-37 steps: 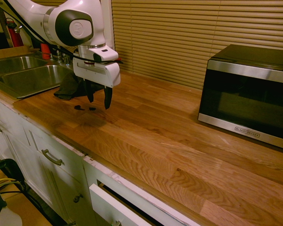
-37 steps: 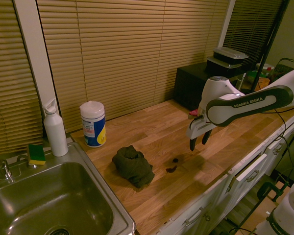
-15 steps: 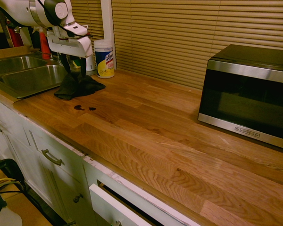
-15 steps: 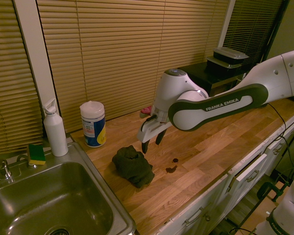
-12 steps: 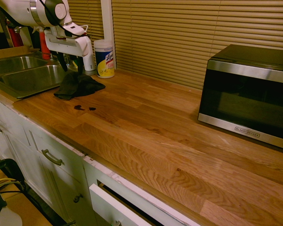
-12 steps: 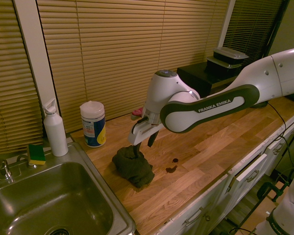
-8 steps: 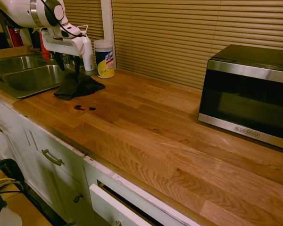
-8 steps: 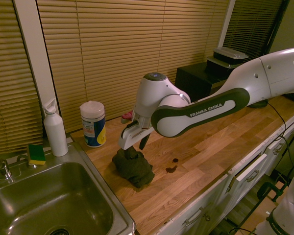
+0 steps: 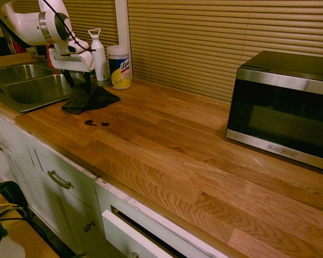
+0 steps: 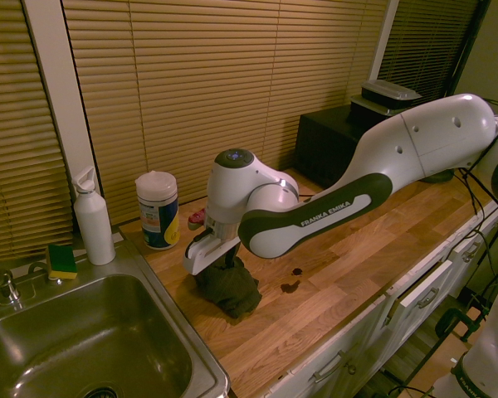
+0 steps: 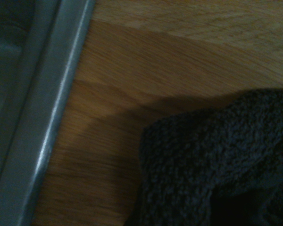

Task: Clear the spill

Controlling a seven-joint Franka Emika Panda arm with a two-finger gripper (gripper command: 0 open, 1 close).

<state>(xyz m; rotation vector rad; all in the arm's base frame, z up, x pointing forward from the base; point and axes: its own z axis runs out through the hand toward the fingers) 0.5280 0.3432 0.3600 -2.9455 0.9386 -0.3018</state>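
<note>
First exterior view shows the hand [image 9: 78,78] pointing almost straight down over the dark cloth [image 9: 91,99], its two black fingers spread wide with the top of the crumpled heap between them. Nothing is gripped yet; whether the tips already touch the fabric cannot be told.

The relation that matters: the cloth sits directly beneath the hand, so the coming move looks like a short drop and a squeeze. The spill [image 9: 95,123] lies just beside the cloth's near edge, toward the front lip of the surface [image 9: 167,145], apart from the hand. In the second exterior view the spill [image 10: 292,281] shows as two small blotches to the right of the cloth [image 10: 229,288], with the hand [image 10: 218,257] over the cloth's upper part. Once gripped, the cloth would have to be dragged that short way across.

The cloth is a thick, nubbly knit, bunched into a soft, irregular mound; the wrist view shows its looped texture [image 11: 217,165] close up, beside the brushed-metal rim of the sink [image 11: 52,122]. It should crush easily under the fingers. The surface is smooth, light plank wood with visible grain. The blotches are dark, glossy and rounded, one slightly larger and more elongated than the other.
</note>
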